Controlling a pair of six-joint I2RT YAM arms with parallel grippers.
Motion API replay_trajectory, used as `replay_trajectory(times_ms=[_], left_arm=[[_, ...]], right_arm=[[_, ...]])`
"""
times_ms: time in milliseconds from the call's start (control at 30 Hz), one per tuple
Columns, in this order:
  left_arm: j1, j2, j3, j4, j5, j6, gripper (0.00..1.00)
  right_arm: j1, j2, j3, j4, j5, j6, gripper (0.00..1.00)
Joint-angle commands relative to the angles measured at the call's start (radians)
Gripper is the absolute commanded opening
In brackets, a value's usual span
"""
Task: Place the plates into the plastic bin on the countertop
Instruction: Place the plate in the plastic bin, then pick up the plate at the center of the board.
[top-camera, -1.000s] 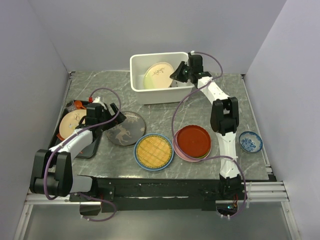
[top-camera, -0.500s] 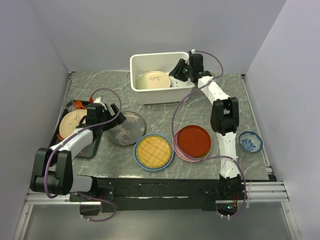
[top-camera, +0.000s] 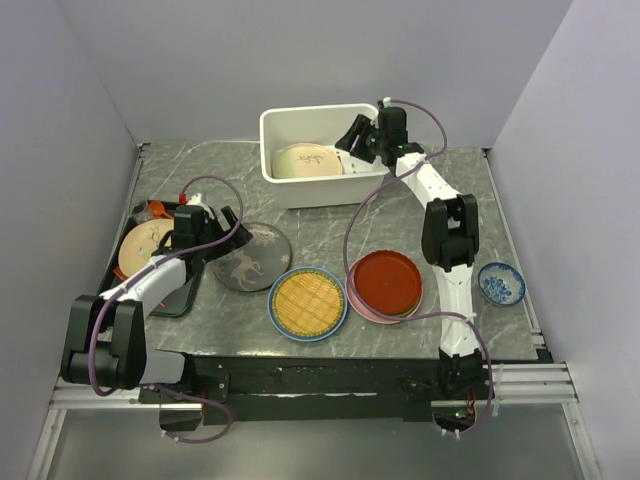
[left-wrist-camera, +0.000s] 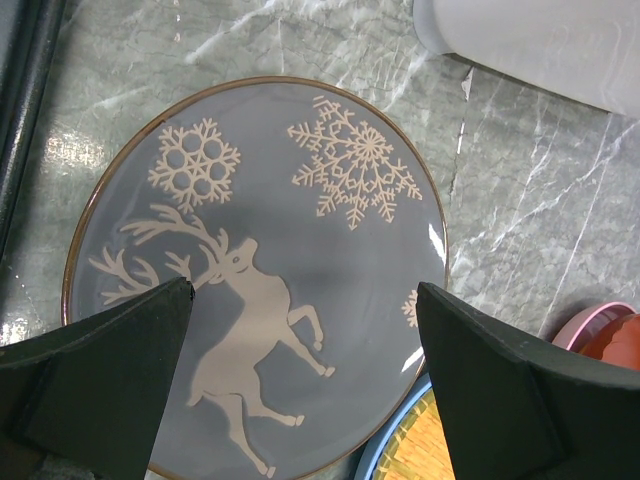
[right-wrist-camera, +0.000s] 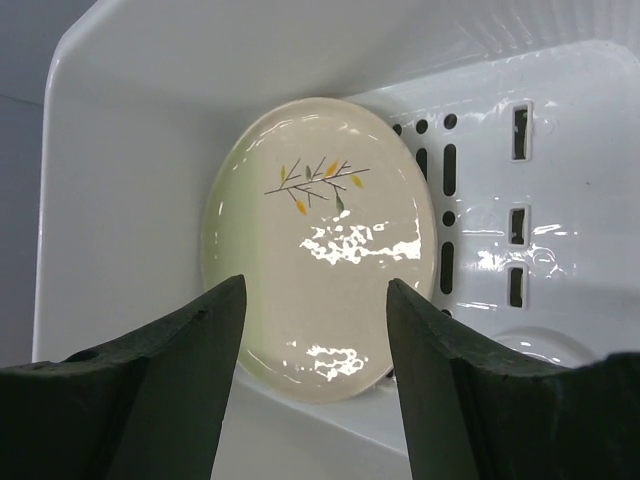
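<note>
Right gripper (top-camera: 352, 140) hangs over the right end of the plastic bin (top-camera: 300, 190) at the far centre of the desk (top-camera: 320, 225), jaws apart and holding nothing. The cream plate (right-wrist-camera: 320, 250) with the leaf sprig lies inside the bin below it, with a lime edge showing under its left side. Left gripper (left-wrist-camera: 300, 300) is wide open and empty, hovering over the grey deer plate (left-wrist-camera: 260, 280), which lies flat on the desk at near left. The yellow woven disc (top-camera: 308, 303) sits in a blue plate just to the right of the grey one, and the red plate (top-camera: 386, 282) tops a stack further right. The plates look stiff, glossy and probably slippery and chippable, with moderate weight. Lying flat, only the rim offers a hold, so pinch the raised lip. On the grey plate the far or left rim is best, since the near-right edge crowds the blue plate. The marble-look desk is smooth and hard, so plates may slide. Plain pale walls close in on three sides, and the bin has room.
</note>
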Motion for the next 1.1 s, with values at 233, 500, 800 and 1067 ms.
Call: replay_trajectory(times_ms=[233,500,800,1067], left_arm=[[-0.003,-0.042,0.021,0.014,0.006,0.009,0.99],[-0.005,-0.051,0.013,0.025,0.031,0.004,0.99],[-0.005,-0.074,-0.005,0.039,0.05,0.004,0.99],[-0.006,-0.094,-0.021,0.034,0.054,-0.002,0.99]], right_arm=[[0.0,-0.13,-0.025,0.12,-0.011,0.021,0.67],[0.002,-0.169,-0.016,0.145,-0.027,0.029,0.68],[0.005,-0.231,-0.048,0.149,-0.036,0.031,0.68],[0.02,-0.346,-0.139,0.166,-0.04,0.017,0.68]])
